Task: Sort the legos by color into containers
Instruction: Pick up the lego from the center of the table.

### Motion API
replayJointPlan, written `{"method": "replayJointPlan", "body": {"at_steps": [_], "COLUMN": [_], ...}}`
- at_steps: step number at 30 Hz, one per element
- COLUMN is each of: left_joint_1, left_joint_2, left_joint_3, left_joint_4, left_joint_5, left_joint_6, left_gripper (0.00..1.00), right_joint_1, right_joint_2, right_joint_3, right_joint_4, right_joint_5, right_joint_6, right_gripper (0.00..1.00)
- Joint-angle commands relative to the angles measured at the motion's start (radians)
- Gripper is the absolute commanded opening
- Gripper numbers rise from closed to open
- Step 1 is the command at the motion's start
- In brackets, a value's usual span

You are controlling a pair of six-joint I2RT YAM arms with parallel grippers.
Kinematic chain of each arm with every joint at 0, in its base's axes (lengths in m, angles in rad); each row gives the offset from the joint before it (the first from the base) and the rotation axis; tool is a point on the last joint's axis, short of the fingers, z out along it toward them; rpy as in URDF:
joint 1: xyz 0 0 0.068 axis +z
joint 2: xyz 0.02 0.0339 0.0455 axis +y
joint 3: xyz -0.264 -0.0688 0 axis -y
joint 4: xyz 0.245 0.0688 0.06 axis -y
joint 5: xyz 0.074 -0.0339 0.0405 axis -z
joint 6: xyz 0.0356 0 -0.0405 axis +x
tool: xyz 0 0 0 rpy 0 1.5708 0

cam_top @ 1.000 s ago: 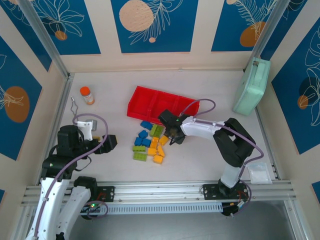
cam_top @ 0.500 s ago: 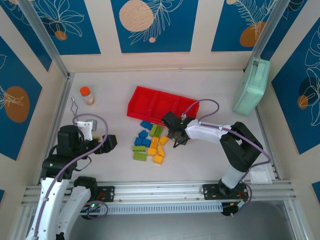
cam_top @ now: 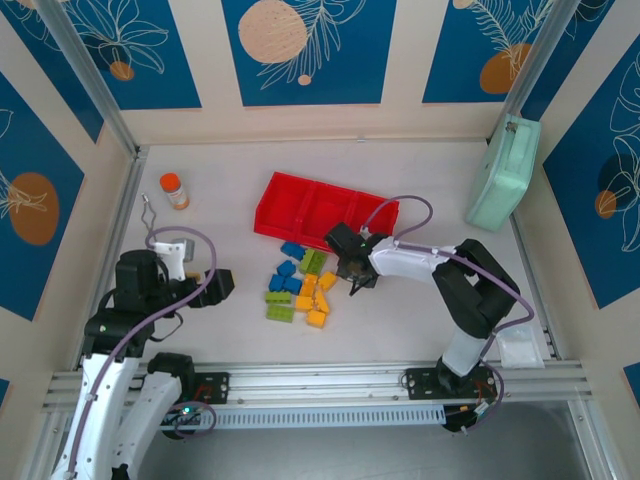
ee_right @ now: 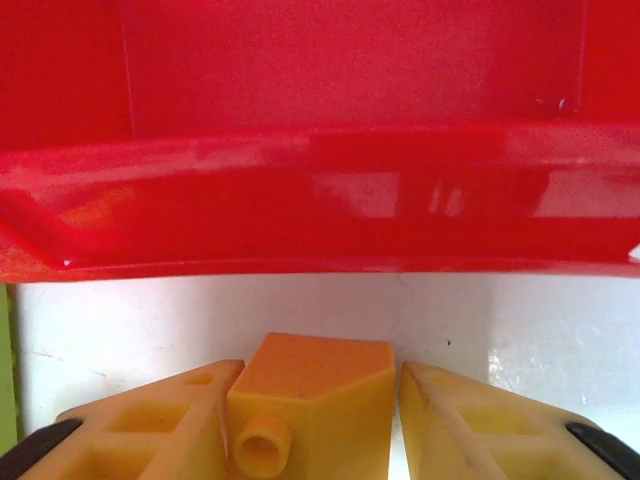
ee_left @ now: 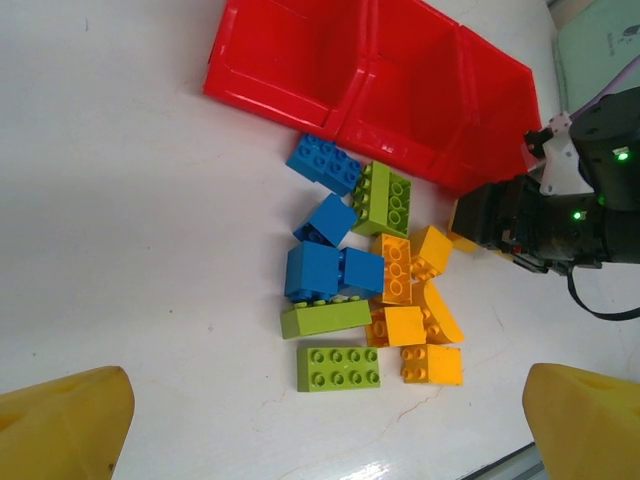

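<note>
Just short of the red tray's [ee_right: 320, 200] near wall, the right gripper [ee_right: 315, 405] clamped an orange brick [ee_right: 320, 372], prob. lined up to lift it over. The left gripper [ee_left: 325, 420] hung empty w/ fingers spread, back from the lego pile [ee_left: 370, 290] (out of the way).

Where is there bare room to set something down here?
Bare table lies between the orange-capped bottle and the red tray, and between the right arm and the mint case. All three tray compartments look empty. It is crowded at the lego pile, where the right end effector grips an orange brick.
</note>
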Motion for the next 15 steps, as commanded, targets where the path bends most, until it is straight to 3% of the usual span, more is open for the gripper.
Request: {"method": "replayJointPlan", "body": {"at_steps": [1, 6, 15], "left_joint_1": [-0.007, -0.008, -0.008], "left_joint_2": [0.042, 0.118, 0.125], "left_joint_3": [0.027, 0.033, 0.041], "left_joint_4": [-0.019, -0.036, -0.051], "left_joint_5": [0.0, 0.001, -0.066], "left_joint_6": [0.021, 0.022, 0.006], "left_gripper": [0.99, 0.99, 0.99], "right_joint_1": [-0.003, 0.001, -0.02], "right_joint_2": [0.011, -0.028, -0.297], "right_joint_3": [-0.001, 0.013, -0.001], "right_joint_4": [0.001, -0.04, -0.051], "right_joint_5": [-0.004, 0.014, -0.032], "right_joint_6": [-0.049, -0.096, -0.193], "right_gripper": [0.43, 0.37, 0.31]}}
